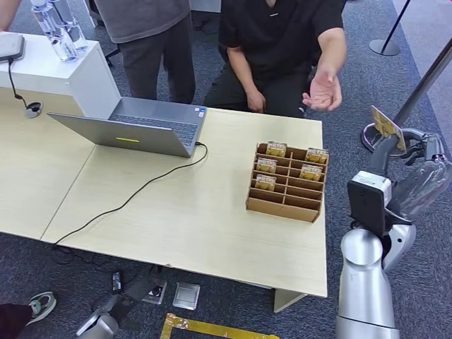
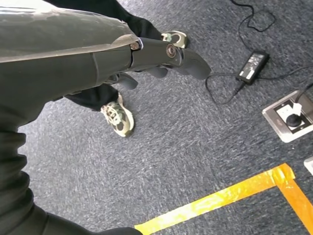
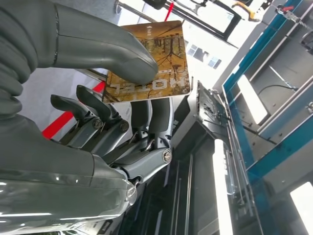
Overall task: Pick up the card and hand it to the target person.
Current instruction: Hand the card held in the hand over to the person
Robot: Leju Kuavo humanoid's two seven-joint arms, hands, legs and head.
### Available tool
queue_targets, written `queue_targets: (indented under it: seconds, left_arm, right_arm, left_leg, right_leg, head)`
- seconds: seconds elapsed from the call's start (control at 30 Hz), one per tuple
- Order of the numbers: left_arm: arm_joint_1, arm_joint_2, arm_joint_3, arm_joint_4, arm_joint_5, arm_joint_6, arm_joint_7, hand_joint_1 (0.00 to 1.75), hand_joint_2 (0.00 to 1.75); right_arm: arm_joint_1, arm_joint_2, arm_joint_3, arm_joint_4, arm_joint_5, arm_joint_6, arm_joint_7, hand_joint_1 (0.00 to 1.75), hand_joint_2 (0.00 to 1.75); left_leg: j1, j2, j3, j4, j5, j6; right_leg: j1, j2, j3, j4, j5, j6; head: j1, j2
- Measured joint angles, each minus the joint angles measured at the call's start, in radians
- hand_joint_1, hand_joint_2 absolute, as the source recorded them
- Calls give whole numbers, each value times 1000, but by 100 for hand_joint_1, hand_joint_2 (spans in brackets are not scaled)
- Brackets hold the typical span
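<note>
Head view: the right hand (image 1: 421,152) is raised off the right end of the counter (image 1: 176,212), beyond its edge, and pinches the card (image 1: 388,127) so that it stands up and tilted above the hand. A person in a black top sits behind the counter with an open palm (image 1: 322,92) held out toward the robot's right side; the palm and the card are apart, with carpet between them.

Right wrist view: the card (image 3: 158,61) is clamped between the thick grey thumb (image 3: 110,49) on its face and darker fingers (image 3: 155,115) behind it. It is a thin rectangle with rounded corners, printed in brown, amber and gold with what look like bare branches, and pale block letters run along one long edge; I cannot read the word for certain.

On the counter a brown slotted cardboard tray (image 1: 287,183) holds several more cards of the same gold-brown look in its compartments. An open grey laptop (image 1: 144,127) sits farther left, its black cable (image 1: 133,194) trailing across the top.

Left wrist view: the left hand (image 2: 162,58) hangs over grey carpet, its dark fingers loosely curled and holding nothing.
</note>
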Motion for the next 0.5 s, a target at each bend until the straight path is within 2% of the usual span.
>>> queue_targets:
  seconds: [0.23,0.5]
  left_arm:
    - [-4,0,-1,0,-7,0,-10,0,175]
    - [-13,-4,-6,0,-29,-2,-9,0,175]
  right_arm:
    - [-33,2,1,82,33,1,42,175,175]
    - [-133,2,32,280,92,1,163,175,175]
  left_leg:
    - [0,0,0,0,0,0]
    - [0,0,0,0,0,0]
  right_leg:
    - [0,0,0,0,0,0]
    - [0,0,0,1,0,0]
  head:
    - [1,0]
    - [0,0]
